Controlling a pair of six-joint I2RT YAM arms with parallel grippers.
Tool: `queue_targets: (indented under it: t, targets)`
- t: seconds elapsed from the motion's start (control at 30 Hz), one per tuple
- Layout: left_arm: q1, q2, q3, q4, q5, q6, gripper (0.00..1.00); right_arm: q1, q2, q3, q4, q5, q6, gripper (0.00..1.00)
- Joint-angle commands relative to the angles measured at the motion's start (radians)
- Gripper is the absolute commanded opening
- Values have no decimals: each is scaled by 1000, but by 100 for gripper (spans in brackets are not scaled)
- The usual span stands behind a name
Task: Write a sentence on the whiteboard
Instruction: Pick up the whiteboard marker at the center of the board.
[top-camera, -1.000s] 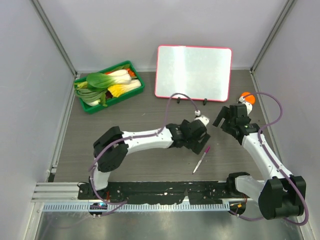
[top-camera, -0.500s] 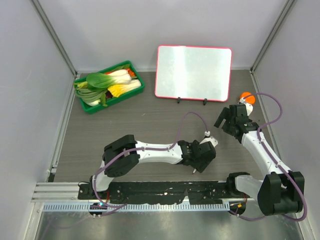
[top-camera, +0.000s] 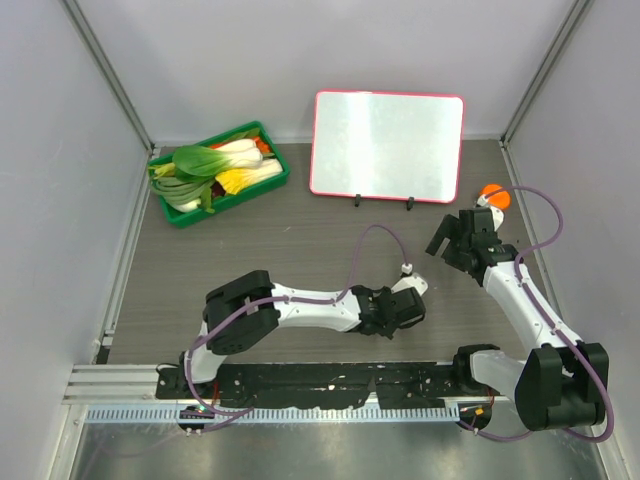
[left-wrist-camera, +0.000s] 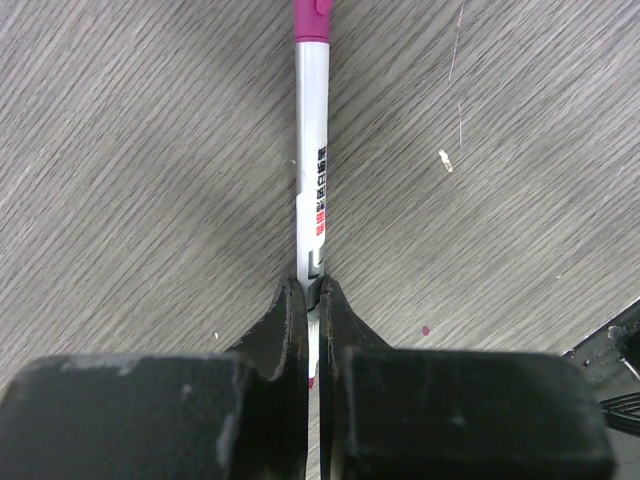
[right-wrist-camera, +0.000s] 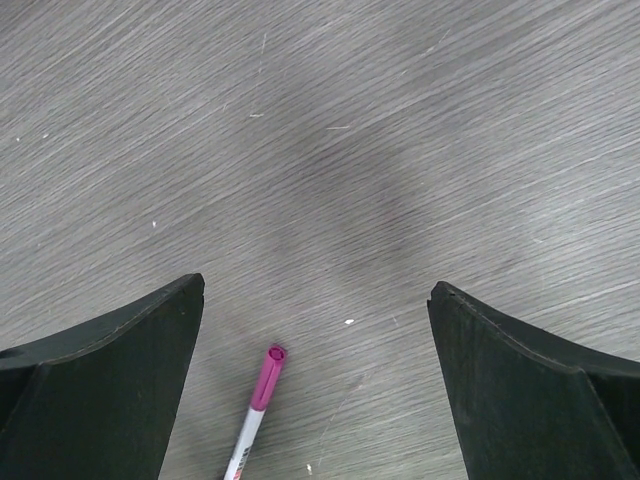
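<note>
the left pincer (left-wrist-camera: 312, 292) pinches a pink and white pen (left-wrist-camera: 311, 150) on the table (left-wrist-camera: 120, 150). the right pincer (right-wrist-camera: 316, 300) is spread wide. the whiteboard (top-camera: 387, 145) stands at the back.

The whiteboard (top-camera: 388, 145) is glossy, table (top-camera: 300, 230) matt wood-grain, marker (left-wrist-camera: 310, 150) smooth plastic, left gripper (left-wrist-camera: 311, 292) scuffed matt black.

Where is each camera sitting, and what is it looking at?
Top external: up high, looking down on the table, whiteboard, left arm and right arm.
Left wrist: on the left arm, looking down past the left hand, shut on the marker.
Right wrist: on the right arm, looking down at the table through the open right hand.
Shared: both wrist views show the marker's pink cap.
</note>
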Motion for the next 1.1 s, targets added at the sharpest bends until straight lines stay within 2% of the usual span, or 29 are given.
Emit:
queue_targets:
  t: [0.0,0.1,0.23,0.37,0.47,0.63,0.8,0.93,1.07]
  targets:
    - [9,4,-80,-28,-10,15,0,-3,-21,12,30,-42,-3,100]
    - [63,-51,-113,-16,-1,13,0,-3,-33,18,47,-71,-29,100]
    - [184,-143,-144,3,108,36,0,-5,-41,10,111,-219,-66,99]
    - [305,-249,-159,-10,175,64,0,-3,-12,25,111,-281,-61,99]
    - [414,-332,-140,-57,278,82,0,0,43,44,150,-475,-69,99]
    - [553,-499,-124,-131,352,119,0,46,89,120,153,-533,-86,99]
    - [719,-643,-120,-165,529,119,0,139,91,209,202,-629,-106,99]
    - [764,-714,-109,-165,625,120,0,271,117,292,217,-637,-116,99]
    - [764,-789,-150,-126,668,119,0,320,114,273,367,-772,-20,99]
